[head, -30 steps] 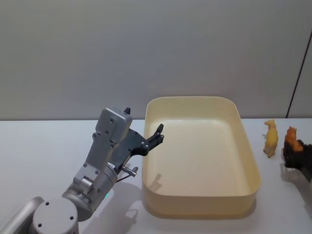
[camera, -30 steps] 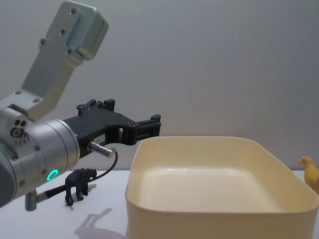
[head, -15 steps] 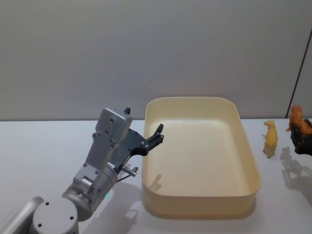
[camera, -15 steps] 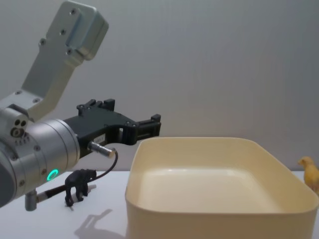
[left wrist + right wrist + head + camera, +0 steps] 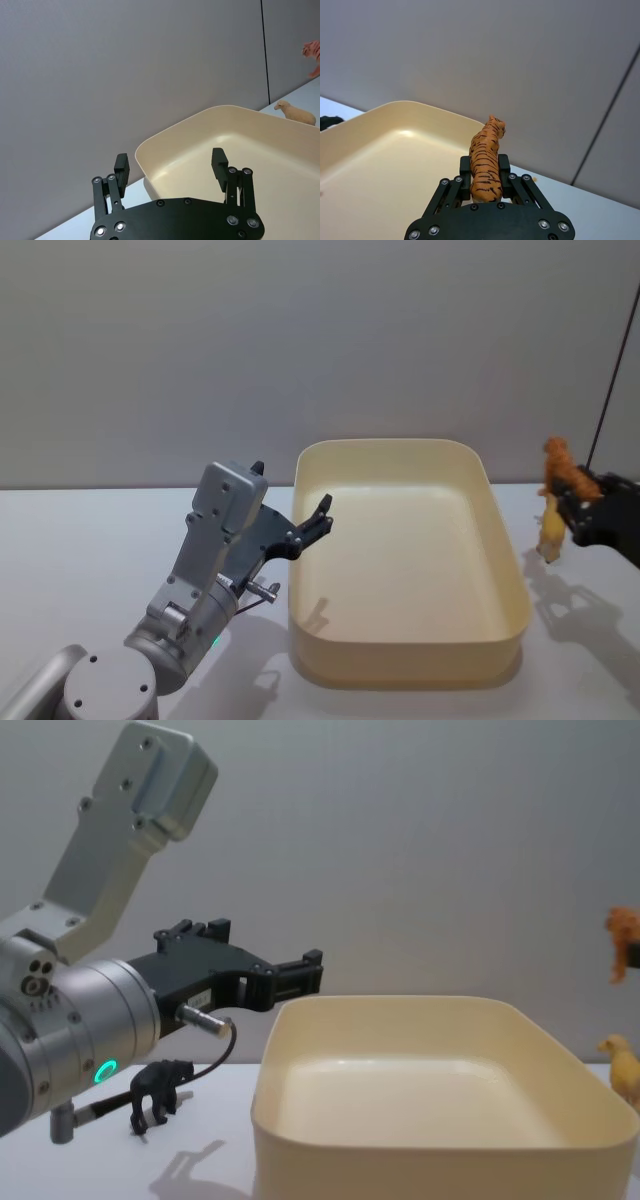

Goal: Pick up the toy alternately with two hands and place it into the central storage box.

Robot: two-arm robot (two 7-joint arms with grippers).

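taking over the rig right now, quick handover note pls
Right gripper: shut on the tiger toy, held in the air just off the right side of the storage box.
Left gripper: open, holding nothing, hovering at the box's left rim.
Black animal toy stands on the table left of the box; yellow animal toy stands right of it.
Done: tiger picked up. Nothing lies in the box.
Left: drop the tiger in the box, then probably the black toy with the left arm and the yellow one with the right.
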